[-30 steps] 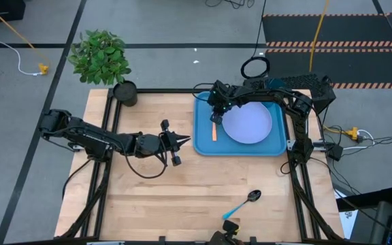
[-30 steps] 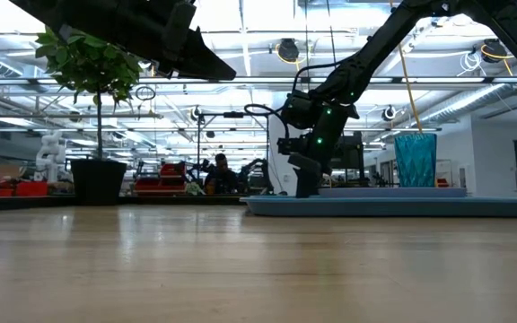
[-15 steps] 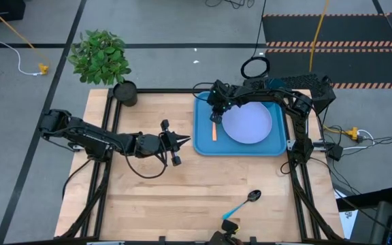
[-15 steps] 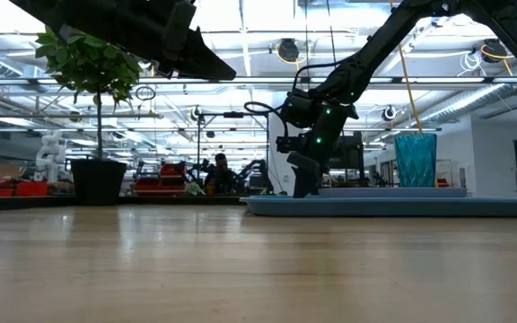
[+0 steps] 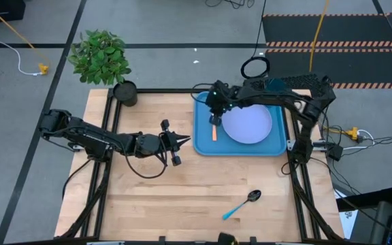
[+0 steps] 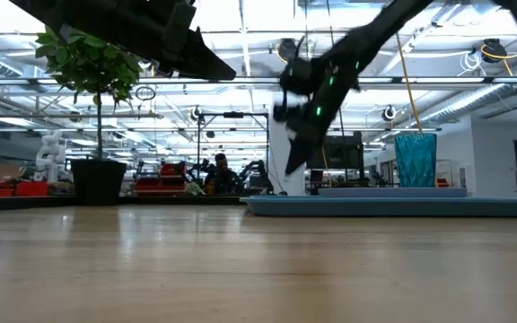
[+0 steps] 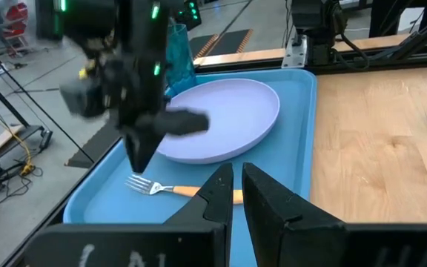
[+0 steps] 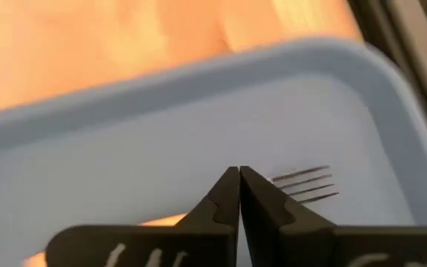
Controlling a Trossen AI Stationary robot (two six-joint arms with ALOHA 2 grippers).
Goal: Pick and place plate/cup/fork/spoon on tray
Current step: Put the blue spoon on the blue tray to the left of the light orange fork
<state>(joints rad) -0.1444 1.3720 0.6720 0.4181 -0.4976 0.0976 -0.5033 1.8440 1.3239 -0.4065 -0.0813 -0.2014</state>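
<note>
Hovering over the tray (image 5: 240, 148), the right gripper (image 5: 214, 117) hung just above the fork (image 5: 214, 131) with its fingers pressed together and nothing between them. That fork lay flat on the tray floor beside the plate (image 5: 247, 124), on the plate's side toward the table's middle, its tines (image 8: 306, 183) showing just past the closed fingertips in the right wrist view. The plate rested inside the tray, touching its floor. The cup (image 6: 416, 159) stood upright on the tray's far part, behind the plate. Outside the tray, the spoon (image 5: 241, 203) lay on the bare wood of the table (image 5: 148, 190), well apart from the tray's near edge. The left gripper (image 5: 184, 141) waited beside the tray over the table's middle, its fingers nearly closed with a narrow gap and empty.
</note>
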